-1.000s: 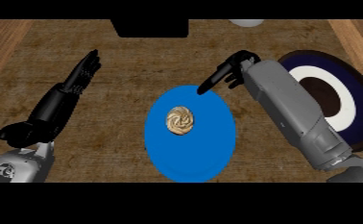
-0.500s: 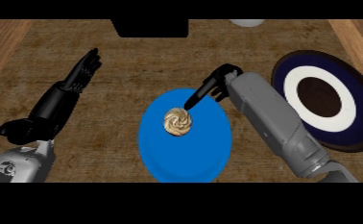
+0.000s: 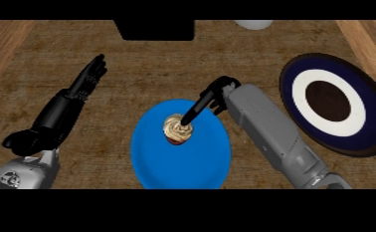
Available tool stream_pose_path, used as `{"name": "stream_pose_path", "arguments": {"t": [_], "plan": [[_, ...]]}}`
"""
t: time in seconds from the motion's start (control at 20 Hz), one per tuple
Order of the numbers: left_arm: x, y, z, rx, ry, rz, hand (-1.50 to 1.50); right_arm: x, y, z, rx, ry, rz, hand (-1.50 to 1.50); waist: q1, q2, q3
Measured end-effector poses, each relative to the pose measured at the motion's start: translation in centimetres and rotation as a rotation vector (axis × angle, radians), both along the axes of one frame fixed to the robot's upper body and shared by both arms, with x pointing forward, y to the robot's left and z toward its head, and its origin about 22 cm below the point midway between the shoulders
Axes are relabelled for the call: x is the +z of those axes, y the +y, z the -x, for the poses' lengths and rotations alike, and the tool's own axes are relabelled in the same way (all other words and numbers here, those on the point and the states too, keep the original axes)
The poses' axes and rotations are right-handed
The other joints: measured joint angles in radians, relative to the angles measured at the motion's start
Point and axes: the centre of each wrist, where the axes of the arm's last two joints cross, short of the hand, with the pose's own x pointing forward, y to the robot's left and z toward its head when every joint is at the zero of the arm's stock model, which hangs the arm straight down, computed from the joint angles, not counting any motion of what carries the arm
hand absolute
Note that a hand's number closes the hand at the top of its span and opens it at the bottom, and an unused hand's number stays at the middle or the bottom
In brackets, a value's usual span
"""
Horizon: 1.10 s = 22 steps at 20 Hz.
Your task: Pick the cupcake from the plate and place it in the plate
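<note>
A cupcake (image 3: 176, 129) is seen on a blue plate (image 3: 202, 161) on the wooden counter (image 3: 147, 76). The right hand (image 3: 209, 100) is extended down to the cupcake, fingertips at its top. The left hand (image 3: 84, 81) is held open at the left. A dark-rimmed plate (image 3: 330, 101) lies at the right.

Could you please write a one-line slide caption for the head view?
Right hand reaches down to the cupcake on the blue plate; dark plate waits at right.

Brown wooden counter (image 3: 147, 71), black box (image 3: 155, 29) at far edge, pale round object (image 3: 253, 24) beside it
</note>
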Motion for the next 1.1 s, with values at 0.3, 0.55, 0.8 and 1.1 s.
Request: {"name": "stream_pose_path", "arguments": {"t": [0.3,0.55,0.8,1.1], "plan": [[0.4,-0.3,-0.3,-0.001,0.002,0.003,0.0,-0.4,1.0,0.7,0.039,0.012,-0.011,-1.5,0.002,-0.005,-0.003],[0.3,0.3,0.0,0.004,-0.001,0.002,0.0,-0.8,1.9,1.7,0.076,-0.004,-0.01,-1.5,0.005,-0.01,-0.002],[0.4,-0.3,0.0,-0.01,-0.008,0.004,0.0,-0.7,2.4,2.6,0.132,-0.051,0.018,1.5,0.007,-0.012,-0.009],[-0.1,-0.1,0.0,0.021,0.012,0.0,0.0,-0.7,3.3,4.8,0.343,-0.259,0.061,1.5,-0.023,-0.02,-0.005]]}}
